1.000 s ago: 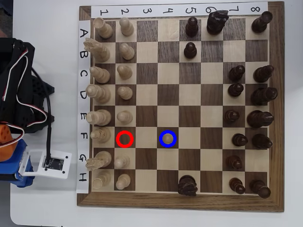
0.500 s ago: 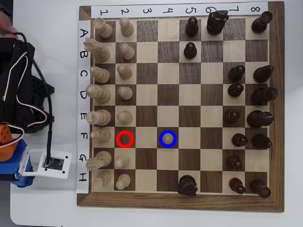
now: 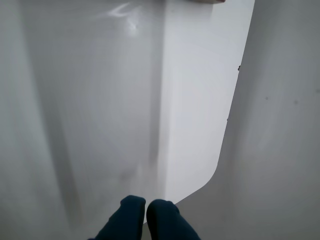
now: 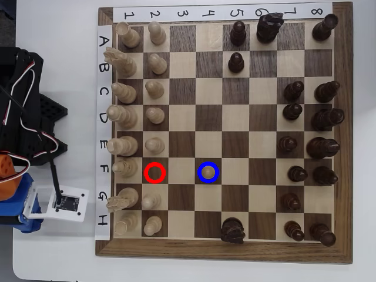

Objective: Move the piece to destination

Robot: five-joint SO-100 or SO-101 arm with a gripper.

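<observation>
The small pale cream wooden pawn (image 4: 208, 171) stands inside the blue-ringed dark-brown square (image 4: 200, 164) on the wooden chessboard (image 4: 343, 135), well apart from the dark blue two-finger gripper (image 3: 146, 212). In the wrist view the jaws are pressed together, holding nothing, above the bare white tabletop (image 3: 200, 100). The red-ringed square (image 4: 155, 171) stands empty.
</observation>
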